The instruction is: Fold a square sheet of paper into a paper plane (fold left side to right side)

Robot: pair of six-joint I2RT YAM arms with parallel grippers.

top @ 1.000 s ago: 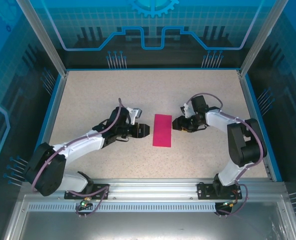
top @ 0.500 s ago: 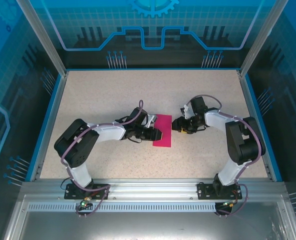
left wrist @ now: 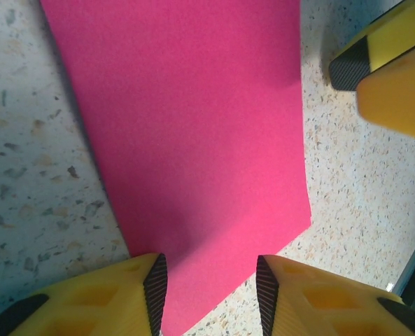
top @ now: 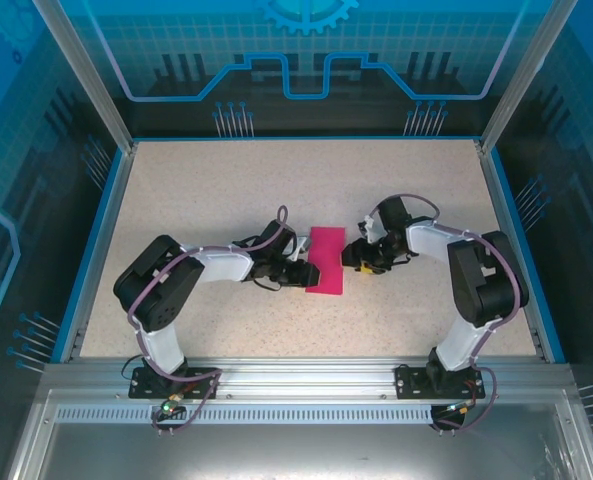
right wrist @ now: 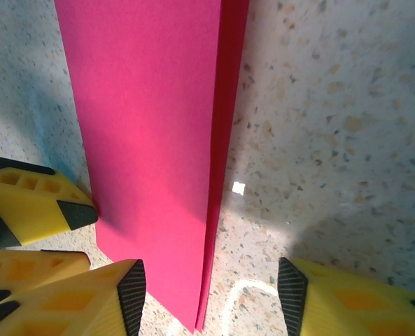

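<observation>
Folded paper (top: 325,258) sits right between both grippers, long axis crosswise to them: left gripper (left wrist: 210,297) half-open over its corner, right gripper (right wrist: 210,294) wide, straddling the opposite edge.

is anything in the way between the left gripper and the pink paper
Nothing visible does. The left gripper stands open astride a corner of the folded square sheet of paper, which lies flat on the table.

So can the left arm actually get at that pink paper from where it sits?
Probably yes. The left gripper is right at the folded pink paper, with the paper's edge lying between its open jaws and nothing in between. The right gripper is at the opposite edge and doesn't seem to block it.
</observation>
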